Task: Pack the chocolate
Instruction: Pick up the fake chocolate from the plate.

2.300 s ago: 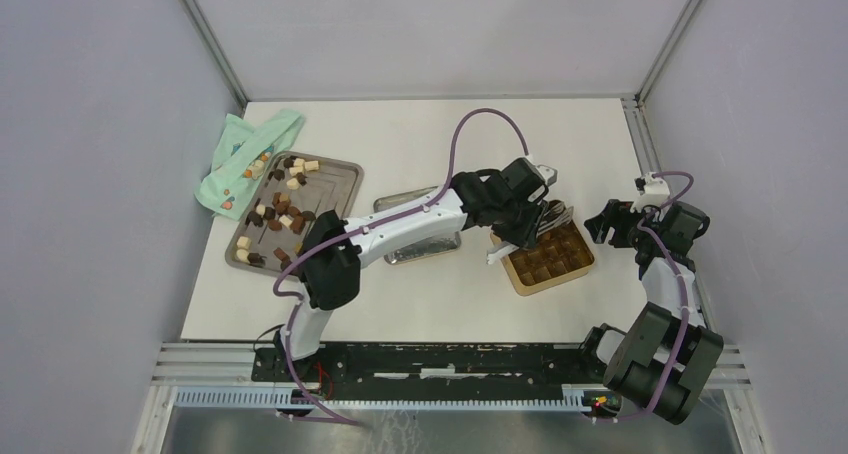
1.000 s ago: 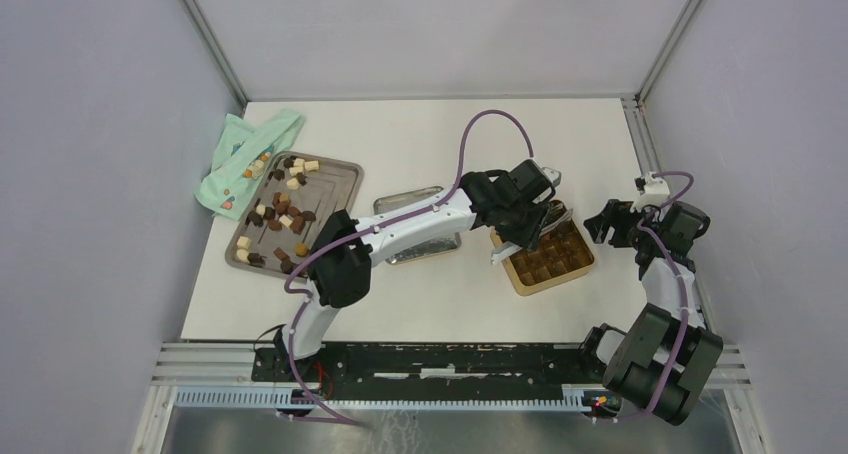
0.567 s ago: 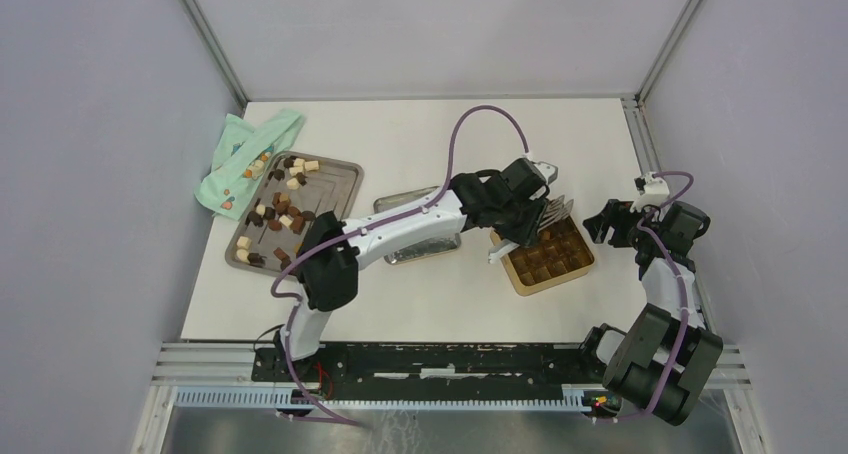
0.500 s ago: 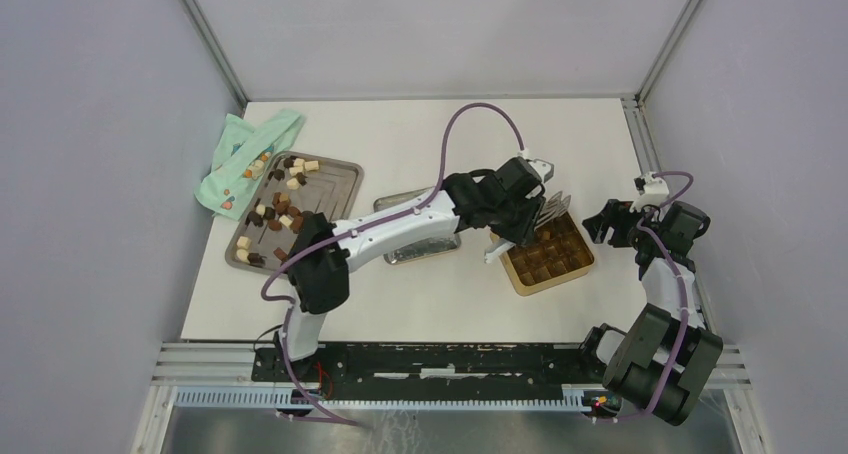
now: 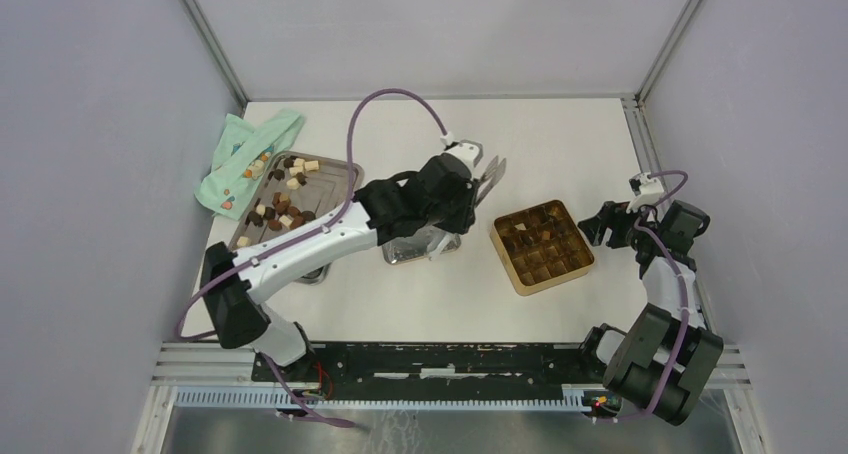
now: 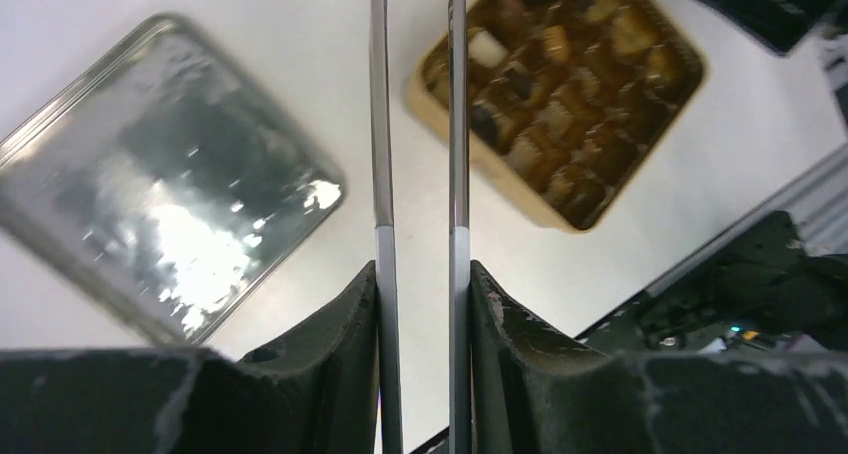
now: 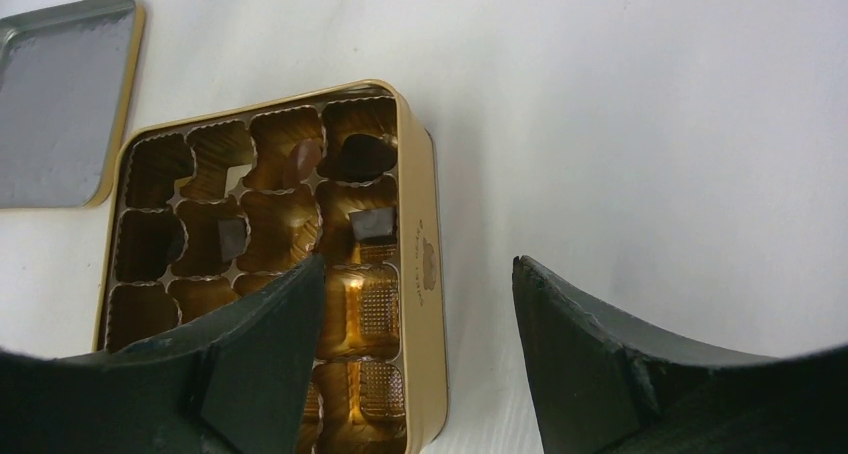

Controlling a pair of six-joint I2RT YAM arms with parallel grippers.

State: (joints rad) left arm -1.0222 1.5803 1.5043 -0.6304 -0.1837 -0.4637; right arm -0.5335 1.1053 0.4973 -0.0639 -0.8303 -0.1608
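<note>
While the left gripper (image 6: 418, 274) pinches the metal tweezers (image 6: 378, 124), jaws partly closed, most chocolate (image 5: 280, 209) lies on the grey tray (image 5: 345, 174) at far left (a few pieces sit in the gold tin (image 5: 520, 279)). Right gripper (image 7: 417, 264) hangs wide open, empty, just right of the tin.

Bright even light, soft shadows, wrist-view blur

No legible text anywhere. The gold tin (image 7: 424, 204) carries an embossed mark on its wall, too small to read.
</note>
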